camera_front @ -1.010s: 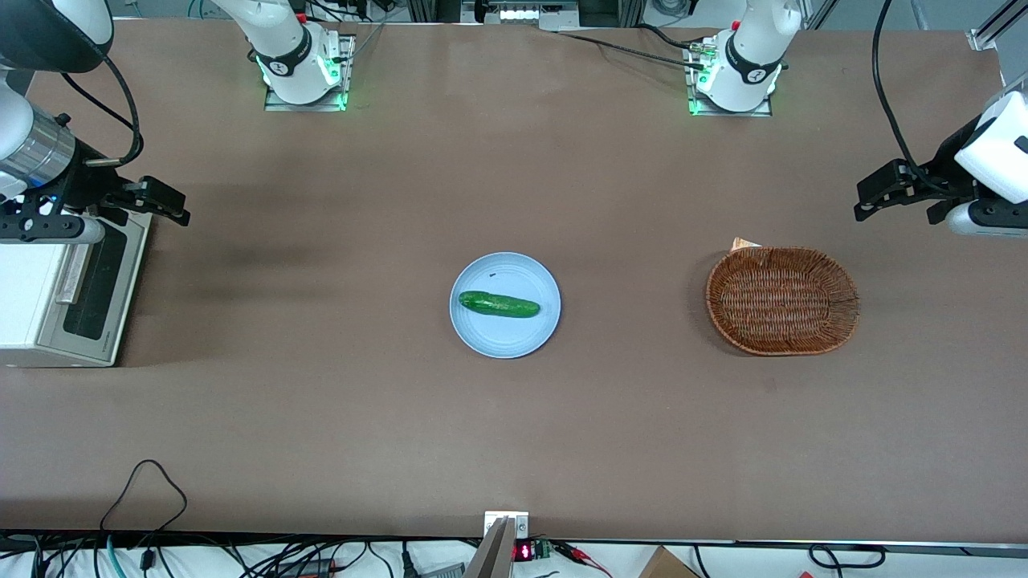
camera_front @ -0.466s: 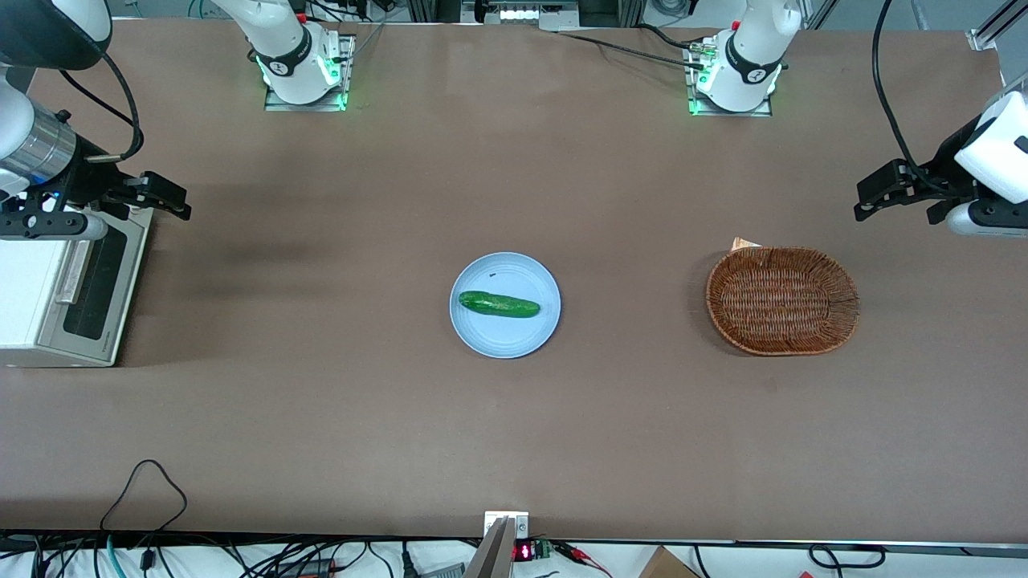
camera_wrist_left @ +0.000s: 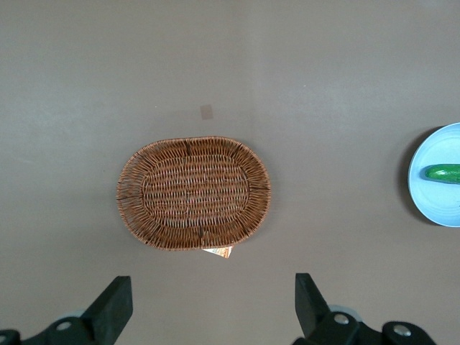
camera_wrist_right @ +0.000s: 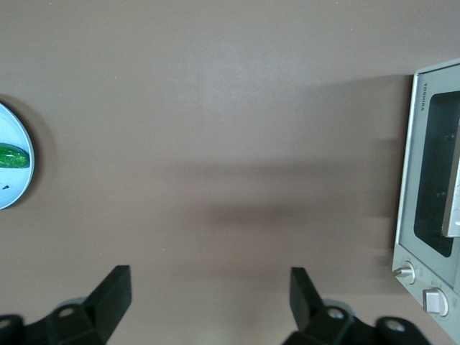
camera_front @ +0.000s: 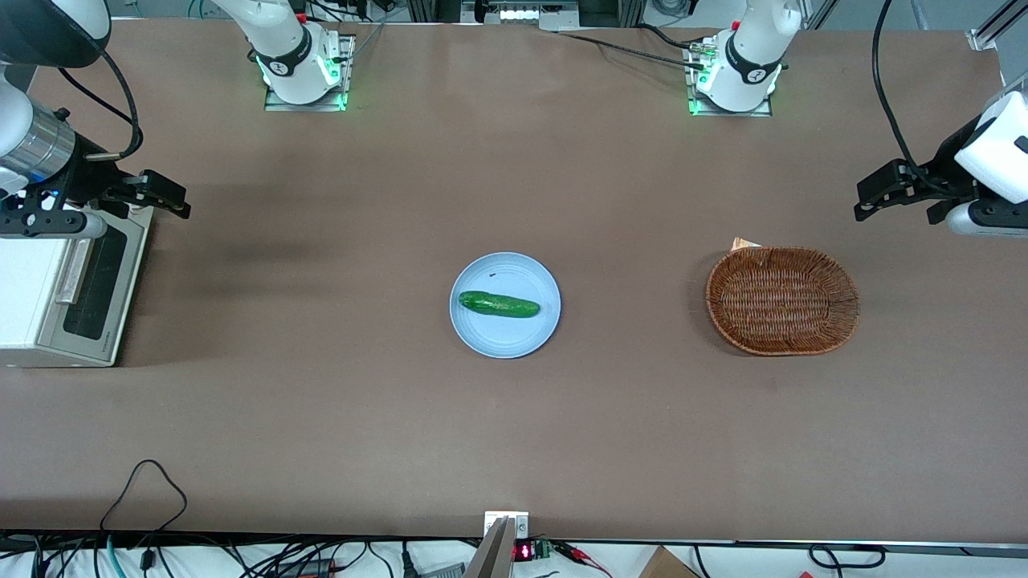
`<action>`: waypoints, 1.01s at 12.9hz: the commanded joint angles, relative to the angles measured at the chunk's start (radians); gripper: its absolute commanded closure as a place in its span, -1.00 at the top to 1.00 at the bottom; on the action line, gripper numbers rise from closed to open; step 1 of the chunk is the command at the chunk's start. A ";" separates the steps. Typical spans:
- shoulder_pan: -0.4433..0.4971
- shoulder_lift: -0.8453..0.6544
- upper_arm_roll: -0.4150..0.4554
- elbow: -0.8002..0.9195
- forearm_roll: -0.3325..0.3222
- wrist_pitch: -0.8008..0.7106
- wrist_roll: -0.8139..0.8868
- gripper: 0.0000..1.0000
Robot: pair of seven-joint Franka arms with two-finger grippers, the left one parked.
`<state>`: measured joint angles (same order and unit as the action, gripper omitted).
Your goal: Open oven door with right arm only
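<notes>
1. Silver-grey metal frames the oven door, and it sits shut against the white oven at the working arm's end of the surface. You see its dark glass window and bar handle both untouched.

2. Your tool hangs in the air above the surface, just beside the oven's upper corner and slightly higher than the door. The right arm carries it there, with its silver wrist over the oven top.

3. In the right wrist view, the tool has its two fingers spread wide with only bare brown surface between them. It holds nothing.

4. You are in the approach step, by my judgement. The door has not been touched, so the opening itself is all still to do.

5. The handle lies nearer the front camera than the tool and lower down. The next move likely calls for you to bring the tool down and across to the bar, with the fingers straddling it, then close.

6. After that, expect to pull away from the oven and downward, following the door's hinge arc rather than a straight line.

7. The plate with its cucumber is well apart from the tool, toward the parked arm's end, so you can ignore it.
</notes>
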<state>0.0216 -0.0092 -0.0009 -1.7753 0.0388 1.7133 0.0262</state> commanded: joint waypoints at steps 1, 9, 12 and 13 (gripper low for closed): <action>0.004 -0.015 -0.004 -0.006 0.007 -0.009 -0.020 -0.14; 0.001 0.005 -0.005 0.031 -0.005 -0.092 -0.015 -1.00; 0.004 0.015 -0.004 0.036 -0.051 -0.132 -0.009 -1.00; 0.009 0.015 -0.002 0.036 -0.104 -0.147 -0.008 -1.00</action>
<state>0.0219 -0.0057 -0.0011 -1.7641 -0.0071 1.6063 0.0242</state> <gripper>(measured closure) 0.991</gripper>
